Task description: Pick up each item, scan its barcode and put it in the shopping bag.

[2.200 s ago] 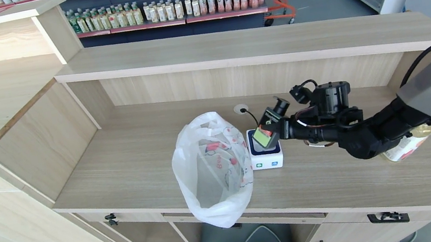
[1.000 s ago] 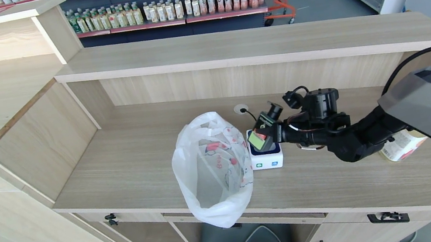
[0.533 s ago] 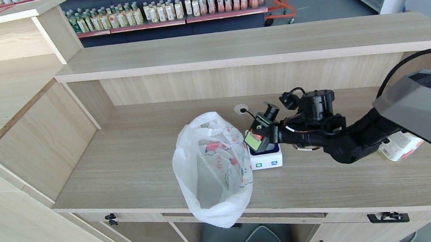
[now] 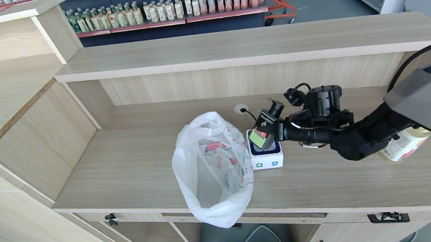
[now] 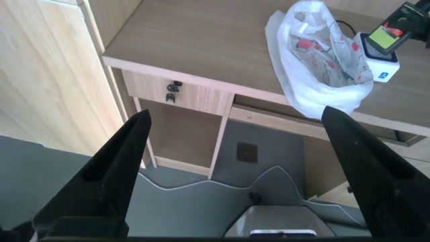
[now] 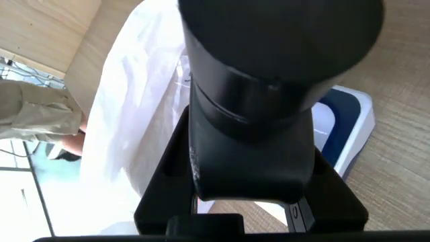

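The right gripper [image 4: 264, 133] is pinched tight on a small black bottle with a green label [image 4: 258, 140]; the bottle hangs tilted just over the scanner [image 4: 267, 159] on the counter [image 4: 126, 167]; I think it is being scanned now. The bag [image 4: 211, 170] stands just beside the scanner, on the robot's left of the bottle, with its mouth open; so the bottle should go left, over the rim, then down. The right arm is the near one; the left gripper [image 5: 235, 114] is spread wide, holding nothing, high and well apart from the bag. A can [image 4: 401, 146] waits by the right arm.
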Motion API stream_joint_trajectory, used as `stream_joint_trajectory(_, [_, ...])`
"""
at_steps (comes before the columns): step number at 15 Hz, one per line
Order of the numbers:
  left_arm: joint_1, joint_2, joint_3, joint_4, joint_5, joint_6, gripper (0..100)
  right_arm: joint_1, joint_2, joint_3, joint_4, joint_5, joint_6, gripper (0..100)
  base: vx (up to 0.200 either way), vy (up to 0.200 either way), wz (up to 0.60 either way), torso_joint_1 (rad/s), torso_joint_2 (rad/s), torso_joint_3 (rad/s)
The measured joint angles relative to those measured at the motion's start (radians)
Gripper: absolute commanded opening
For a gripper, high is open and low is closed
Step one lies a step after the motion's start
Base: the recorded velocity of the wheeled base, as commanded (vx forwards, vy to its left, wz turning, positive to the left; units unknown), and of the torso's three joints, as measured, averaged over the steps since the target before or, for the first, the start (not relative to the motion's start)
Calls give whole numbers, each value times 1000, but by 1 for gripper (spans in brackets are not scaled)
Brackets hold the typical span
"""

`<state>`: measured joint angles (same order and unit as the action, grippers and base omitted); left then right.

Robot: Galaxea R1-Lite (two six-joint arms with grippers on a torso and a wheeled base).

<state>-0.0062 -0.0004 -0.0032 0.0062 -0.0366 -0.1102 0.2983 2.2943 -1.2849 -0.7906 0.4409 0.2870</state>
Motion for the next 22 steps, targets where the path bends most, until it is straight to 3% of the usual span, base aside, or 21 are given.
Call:
stream_joint_trajectory(4, [0,0,0,0,0,0,100,-107,-207,261,-20,4,-269,0,0,0,0,0,0,0])
stream_joint_trajectory(8, [0,0,0,0,0,0,100,-356,-459,669,-97,7,-727,0,0,0,0,0,0,0])
stream_joint_trajectory(9, [0,0,0,0,0,0,100,-416,-505,709,-107,7,-792,0,0,0,0,0,0,0])
stream_joint_trajectory(11, [0,0,0,0,0,0,100,-468,-571,737,-203,10,-787,0,0,0,0,0,0,0])
stream_joint_trajectory(13, [0,0,0,0,0,0,100,-449,-608,764,-292,-10,-664,0,0,0,0,0,0,0])
stream_joint_trajectory(15, [0,0,0,0,0,0,100,-360,-614,772,-397,-121,-577,0,0,0,0,0,0,0])
stream_joint_trajectory(19, [0,0,0,0,0,0,100,-188,-548,677,-414,-252,-464,0,0,0,0,0,0,0])
stream_joint_trajectory(22, [0,0,0,0,1,0,100,-102,-491,580,-385,-291,-415,0,0,0,0,0,0,0])
